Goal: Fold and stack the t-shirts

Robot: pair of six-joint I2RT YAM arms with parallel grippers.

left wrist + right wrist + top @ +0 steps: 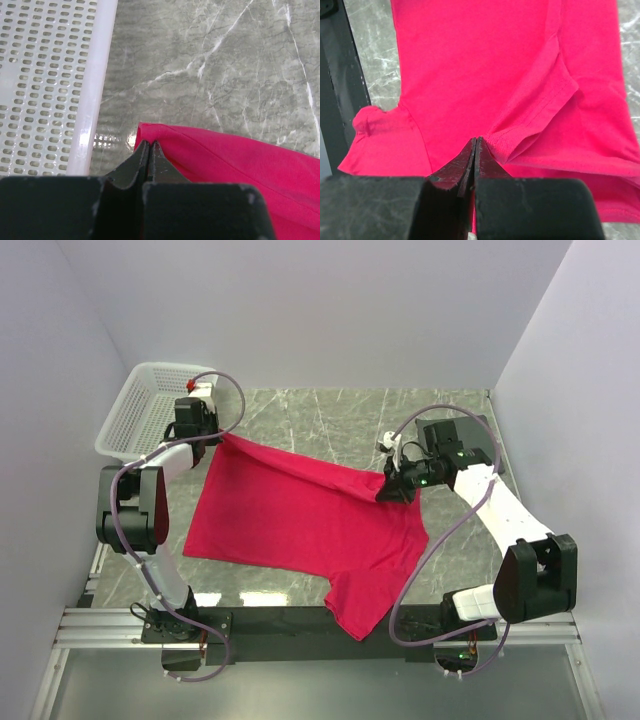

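Crimson t-shirt (300, 525) lies across the middle of the surface (330, 410). Clenched on it: left gripper (218, 437) at far-left corner, right gripper (390, 492) at a right-edge seam. Soft, limp: grip hems, expect sag.

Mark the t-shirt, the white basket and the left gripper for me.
t-shirt (300, 520): top external view, middle of the spread body.
white basket (122, 418): top external view, on its mesh left wall.
left gripper (149, 146): left wrist view, between the closed fingertips pinching the shirt's corner.
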